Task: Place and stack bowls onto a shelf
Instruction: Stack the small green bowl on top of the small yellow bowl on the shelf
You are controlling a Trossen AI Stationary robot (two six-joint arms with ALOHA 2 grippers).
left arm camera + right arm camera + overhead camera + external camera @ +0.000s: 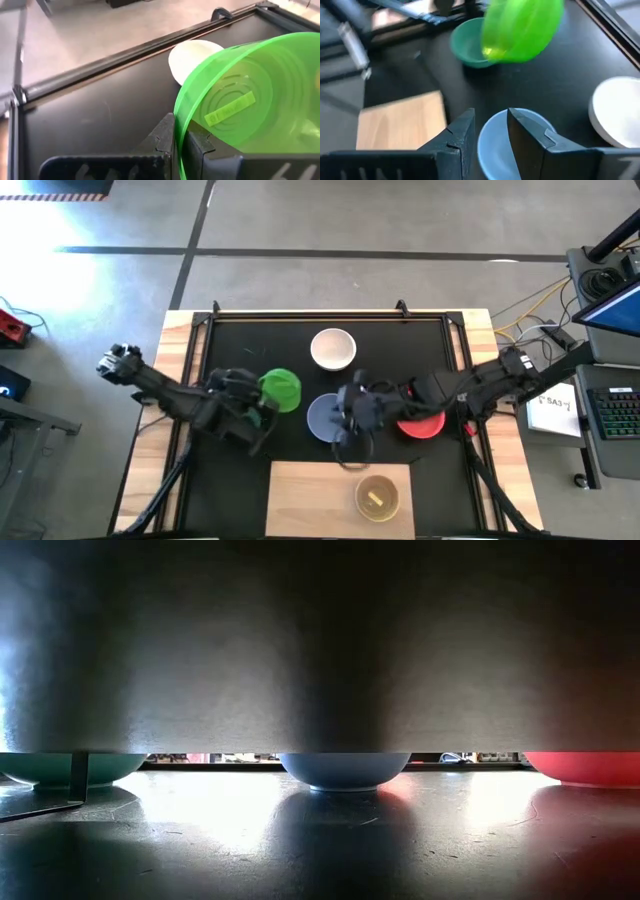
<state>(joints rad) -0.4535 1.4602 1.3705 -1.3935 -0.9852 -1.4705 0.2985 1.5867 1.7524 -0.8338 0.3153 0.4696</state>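
My left gripper (262, 402) (181, 134) is over the mat's left half, shut on the bright green bowl (281, 389) (240, 95). My right gripper (350, 425) (490, 127) is open just above the pale blue bowl (323, 416) (505, 150). Its fingers straddle that bowl's rim, and I see no touch. The pale blue bowl (342, 770) rests on its base on the mat. The shelf (320, 500) lies at the near edge, and the yellow bowl (377, 496) stands on it. My left gripper pinches the green bowl's rim (178, 115), one finger (162, 142) outside the wall and one finger (202, 150) inside. The bowl is lifted clear of the mat and tipped on its side, with its base label showing through the wall.
The white bowl (333, 348) (192, 55) (615, 112) stands toward the far edge. The red bowl (421, 425) (590, 768) lies under my right arm. The teal bowl (469, 42) (70, 768) sits below the green one. A black frame rail (330, 313) edges the mat.
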